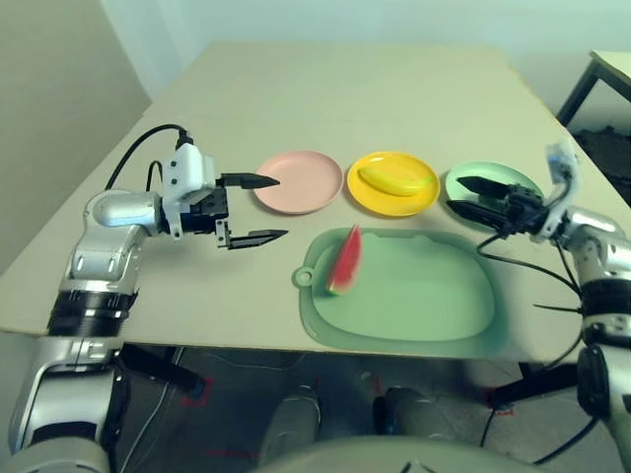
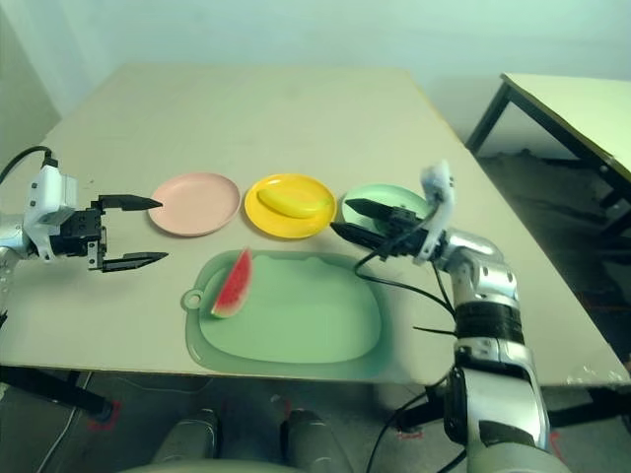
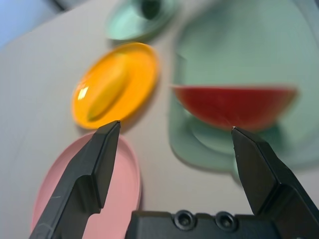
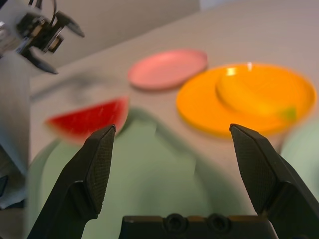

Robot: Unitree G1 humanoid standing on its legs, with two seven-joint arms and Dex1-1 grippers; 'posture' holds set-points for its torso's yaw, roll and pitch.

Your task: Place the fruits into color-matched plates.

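Banana [image 1: 396, 179] sat in yellow plate [image 1: 367, 196]; avocado [image 3: 149, 7] in green plate [image 1: 461, 178]. Watermelon wedge [image 1: 345, 261] remained on mat [image 1: 414, 296], at 5 o'clock from pink plate [image 1: 299, 181]. Left gripper [image 1: 252, 209] and right gripper [image 1: 475, 196] both gaped, empty. Next, judged: left gripper takes wedge

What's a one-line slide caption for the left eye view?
Banana on the yellow plate, watermelon waiting on the mat, pink plate bare; both grippers, left and right, open.

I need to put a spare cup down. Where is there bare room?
The far half of the table, beyond the pink plate, yellow plate and green plate, is bare. So is most of the mat right of the watermelon. The plate row is crowded.
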